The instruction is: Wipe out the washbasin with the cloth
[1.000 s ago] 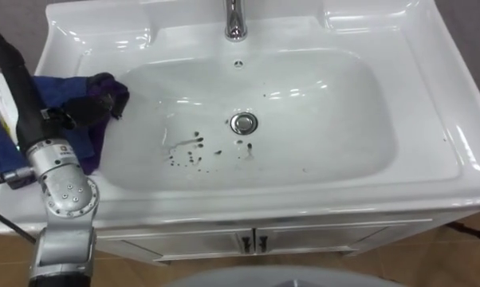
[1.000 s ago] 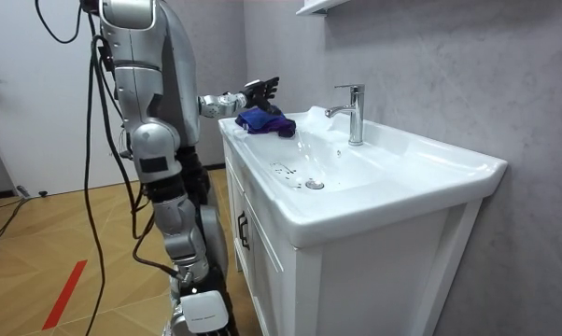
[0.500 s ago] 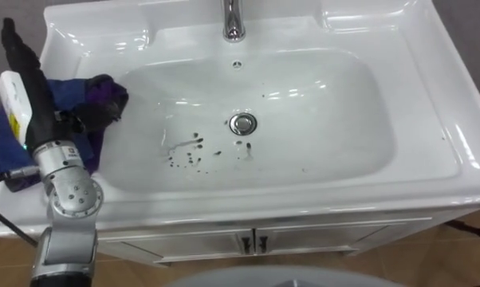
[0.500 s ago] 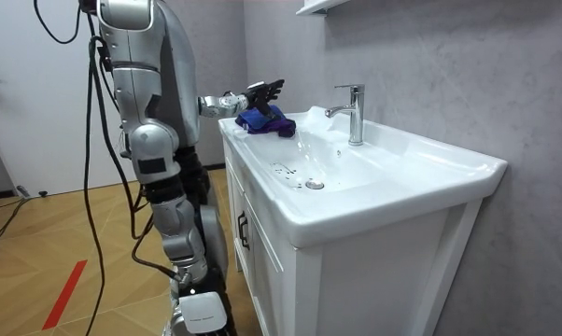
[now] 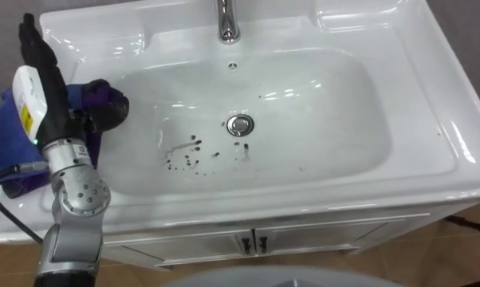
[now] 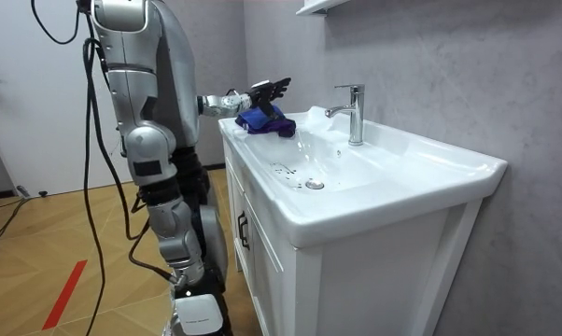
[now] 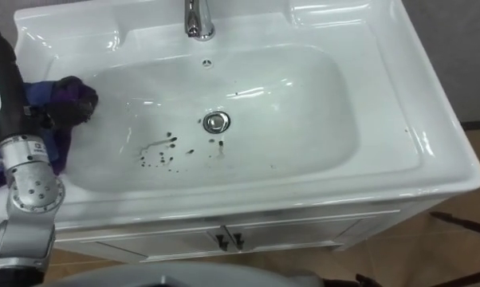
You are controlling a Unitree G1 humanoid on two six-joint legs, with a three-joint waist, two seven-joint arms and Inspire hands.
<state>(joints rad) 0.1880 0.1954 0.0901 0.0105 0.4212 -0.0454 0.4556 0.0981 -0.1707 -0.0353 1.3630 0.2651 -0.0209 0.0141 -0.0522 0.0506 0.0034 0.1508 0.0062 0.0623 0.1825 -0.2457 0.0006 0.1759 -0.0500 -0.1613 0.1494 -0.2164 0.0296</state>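
Observation:
A crumpled blue and purple cloth point(image 5: 99, 102) lies on the white basin's left rim point(image 5: 72, 40), partly draped toward the bowl. My left hand point(image 5: 53, 96) hovers over the cloth, seen edge-on, with its fingers straight and pointing away from me. The room view shows the left hand point(image 6: 268, 90) open just above the cloth point(image 6: 265, 121). Dark specks point(image 5: 190, 156) dot the bowl's floor to the left of the drain point(image 5: 240, 124). I stand in front of the basin, near its middle.
A chrome faucet point(image 5: 226, 21) rises at the middle of the back rim. Below the basin's front edge is a white cabinet with two small dark door handles point(image 5: 252, 241). The grey wall point(image 6: 449, 75) stands right behind the basin.
My left hand has moved forward and a little right, further over the cloth. The cloth stays where it lay.

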